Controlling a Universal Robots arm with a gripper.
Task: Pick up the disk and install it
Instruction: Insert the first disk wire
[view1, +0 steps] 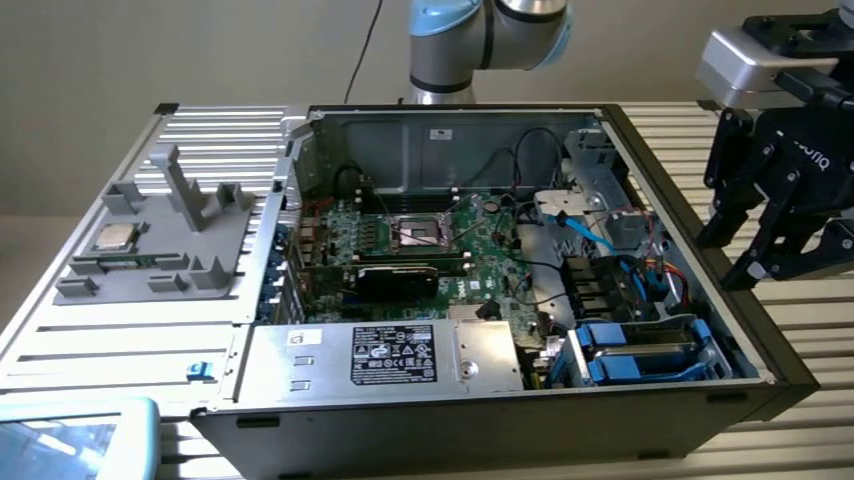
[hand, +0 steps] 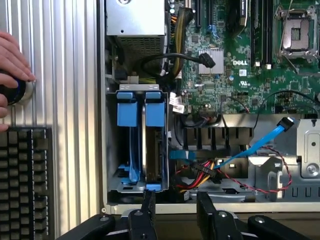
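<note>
The disk stands on edge in its bright blue carrier inside the drive cage at the case's corner, next to a second blue carrier. In the exterior view the same blue carriers sit low in the front right of the open computer case. My gripper hangs outside and above the case's right wall, apart from the disk. In the wrist view its black fingers are spread, so the gripper is open with nothing between them.
A motherboard with cables and a blue SATA lead fills the case. A silver power supply box lies at the front. A grey fixture holds a CPU chip. A hand rests on a round button beside a keyboard.
</note>
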